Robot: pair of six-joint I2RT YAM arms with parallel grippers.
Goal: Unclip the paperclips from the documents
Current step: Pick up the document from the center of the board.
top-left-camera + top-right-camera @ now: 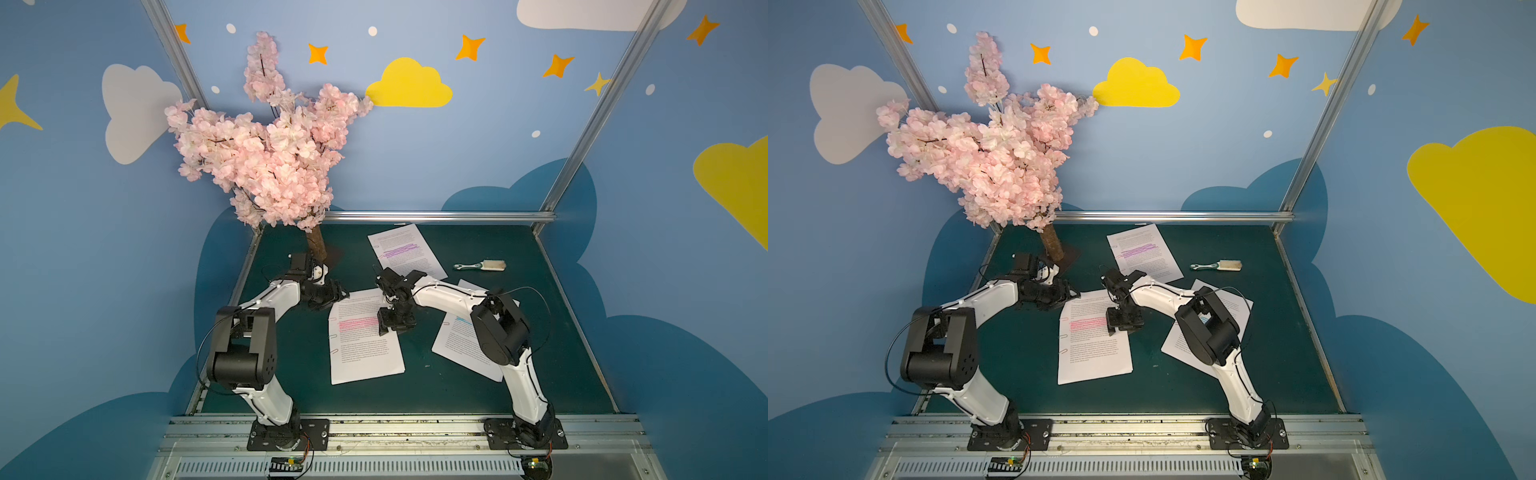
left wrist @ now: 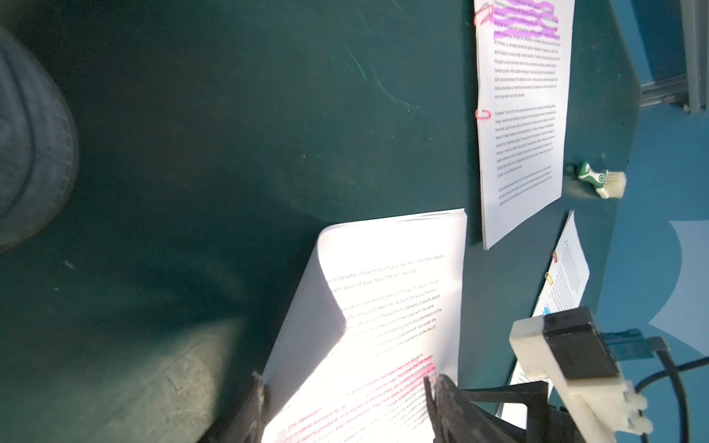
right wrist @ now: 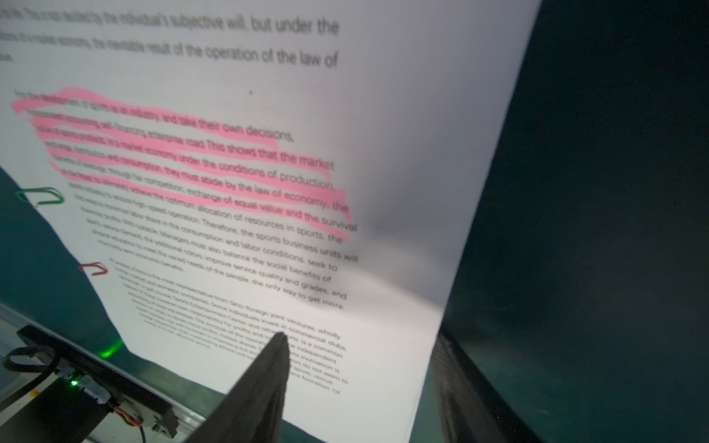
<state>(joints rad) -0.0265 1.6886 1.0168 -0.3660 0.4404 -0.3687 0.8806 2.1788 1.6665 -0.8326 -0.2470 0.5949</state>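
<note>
Three documents lie on the green table: a pink-highlighted one (image 1: 365, 345) in the middle, a purple one (image 1: 405, 253) behind it and a blue one (image 1: 457, 345) under my right arm. My left gripper (image 2: 349, 399) is at the pink page's far left corner, which curls up between its open jaws. My right gripper (image 3: 364, 353) is open and straddles that page's right edge, one finger (image 3: 274, 360) over the print. A green paperclip (image 3: 40, 196) and a red paperclip (image 3: 94, 268) sit on the pink page's left edge. A red paperclip (image 2: 482, 114) is on the purple page.
A pink blossom tree (image 1: 266, 158) stands on its trunk (image 1: 316, 245) at the back left, just behind my left wrist. A green-white brush (image 1: 480, 266) lies at the back right. Metal rails border the table at the back (image 1: 436, 216) and the front.
</note>
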